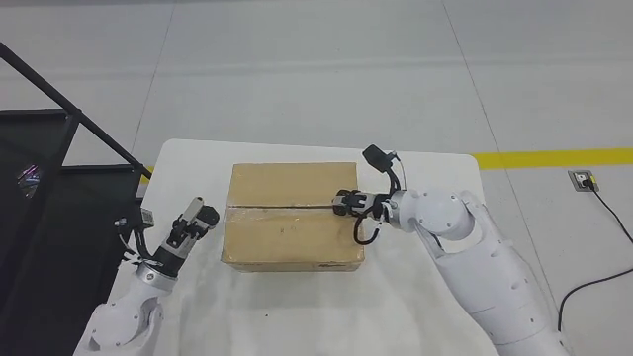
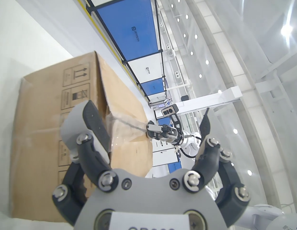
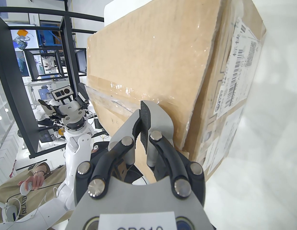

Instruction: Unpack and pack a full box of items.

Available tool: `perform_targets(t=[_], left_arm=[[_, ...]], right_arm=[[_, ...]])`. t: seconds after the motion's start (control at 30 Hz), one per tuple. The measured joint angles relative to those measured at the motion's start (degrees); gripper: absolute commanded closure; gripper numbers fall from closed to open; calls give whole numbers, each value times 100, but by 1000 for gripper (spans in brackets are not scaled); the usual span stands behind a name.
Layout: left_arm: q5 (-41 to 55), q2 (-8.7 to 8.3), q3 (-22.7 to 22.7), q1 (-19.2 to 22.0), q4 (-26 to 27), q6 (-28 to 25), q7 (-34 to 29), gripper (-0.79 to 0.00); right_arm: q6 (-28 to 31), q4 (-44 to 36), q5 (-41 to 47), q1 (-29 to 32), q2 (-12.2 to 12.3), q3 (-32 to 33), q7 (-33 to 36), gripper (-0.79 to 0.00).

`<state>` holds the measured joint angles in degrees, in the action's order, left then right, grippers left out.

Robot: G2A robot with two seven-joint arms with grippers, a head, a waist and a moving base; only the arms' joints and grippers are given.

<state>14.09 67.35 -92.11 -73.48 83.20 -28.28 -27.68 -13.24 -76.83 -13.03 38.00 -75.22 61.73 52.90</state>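
Nearest the robot, at about 8 o'clock from the box (image 1: 289, 220), the left gripper (image 1: 205, 210) hangs with its fingers spread wide and nothing between them. It sits just beside the box's 9 o'clock face, apparently not touching it. That gap is the first worry: nothing braces the box, so a push or drag across the lid would likely slide it over the table (image 1: 425, 173) toward 9 o'clock, into those open fingers.

The box stands closed at the table's centre, both flaps down and a tape seam (image 1: 282, 207) running across the top from 9 to 3 o'clock. It is said to be full, though the contents are hidden.

At the 3 o'clock end of that seam sits the right gripper (image 3: 141, 107), its pads pressed together right at the edge where the tape folds over. Whether a sliver of tape is pinched between them I cannot tell. Clear tape is slick and wrinkled there, so the tip may skid along it rather than split it. Pressing harder could cave the flaps onto whatever lies beneath (never good for the goods). A pull on the tape might also lift that end of the box instead of peeling it.

Past the seam, the far flap toward 12 o'clock looks flat and untouched.
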Motion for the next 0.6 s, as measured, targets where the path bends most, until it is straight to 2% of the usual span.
perform_targets(t=[0.23, 0.6], left_arm=[[-42, -1, 108, 24, -186, 20, -110, -785], [-51, 20, 331, -1, -97, -101, -134, -785]], right_arm=[[104, 194, 124, -180, -77, -225, -195, 0], [73, 776, 325, -719, -319, -839, -388, 0]])
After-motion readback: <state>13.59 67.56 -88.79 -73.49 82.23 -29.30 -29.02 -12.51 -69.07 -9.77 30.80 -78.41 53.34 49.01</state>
